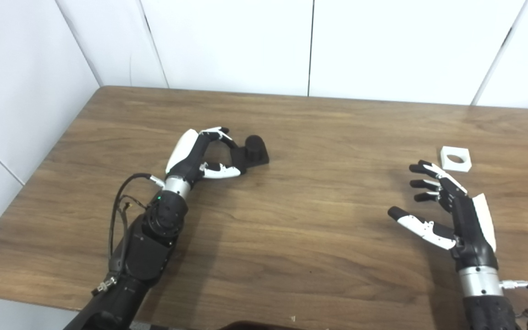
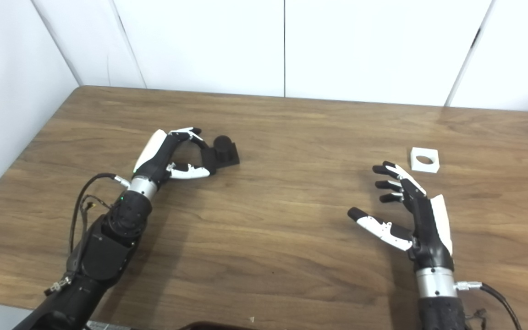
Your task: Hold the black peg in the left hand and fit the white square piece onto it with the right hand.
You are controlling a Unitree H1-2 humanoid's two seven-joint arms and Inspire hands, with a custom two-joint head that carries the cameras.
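The black peg on its square black base (image 1: 254, 152) stood upright on the wooden table (image 1: 291, 238), left of centre; the left hand (image 1: 202, 156) curled at its near-left edge, grip unclear. The white square piece with a round hole (image 1: 456, 158) lay flat just beyond the spread, empty right hand (image 1: 442, 208), slightly to the right.

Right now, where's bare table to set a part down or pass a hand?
Widest free patch: the table centre, between the black peg and the right hand. The far strip along the wall is also bare. Crowded: left side, where the left hand has its fingers at the peg's base, and the right, where the white square piece lies just beyond the right hand's fingertips.
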